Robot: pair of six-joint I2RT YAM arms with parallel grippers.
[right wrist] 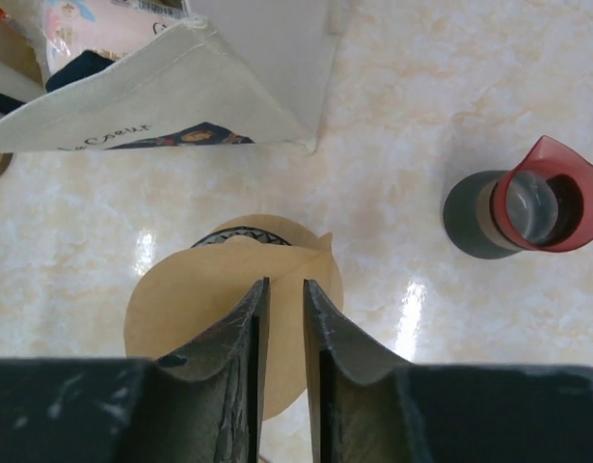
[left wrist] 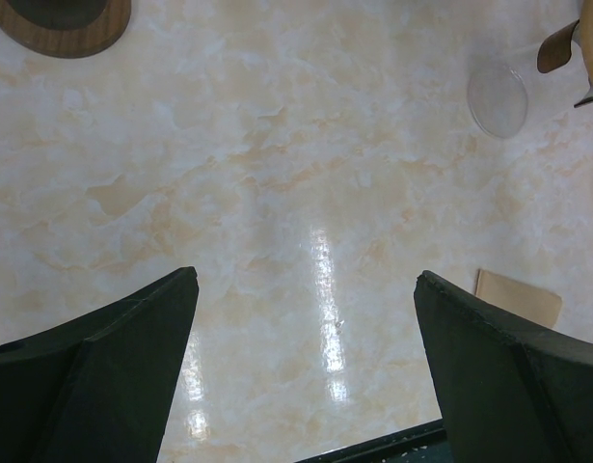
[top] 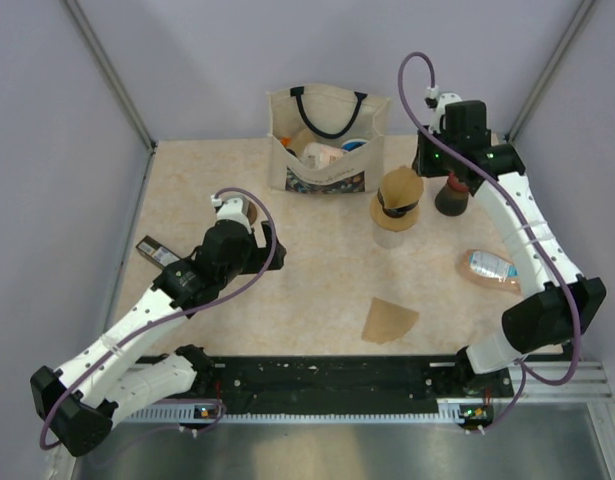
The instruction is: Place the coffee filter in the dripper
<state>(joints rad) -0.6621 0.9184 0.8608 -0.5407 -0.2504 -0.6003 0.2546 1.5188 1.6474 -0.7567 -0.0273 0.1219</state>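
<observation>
Top external view: the coffee filter (top: 400,185) sits as a tan cone in the dripper (top: 397,207) at the far middle of the counter (top: 317,270), in front of a cream tote bag (top: 327,140). A flat paper wedge (top: 389,320) lies near the front edge. The right gripper (top: 432,160) hangs between the dripper and the red-topped grinder (top: 452,195). Seen from the right wrist, its fingers (right wrist: 238,328) stand a narrow slit apart above the filter's edge, with nothing visibly pinched. The left gripper (left wrist: 306,280) hovers over bare counter on the left, fingers spread wide, beside a tan ring (left wrist: 60,19).
</observation>
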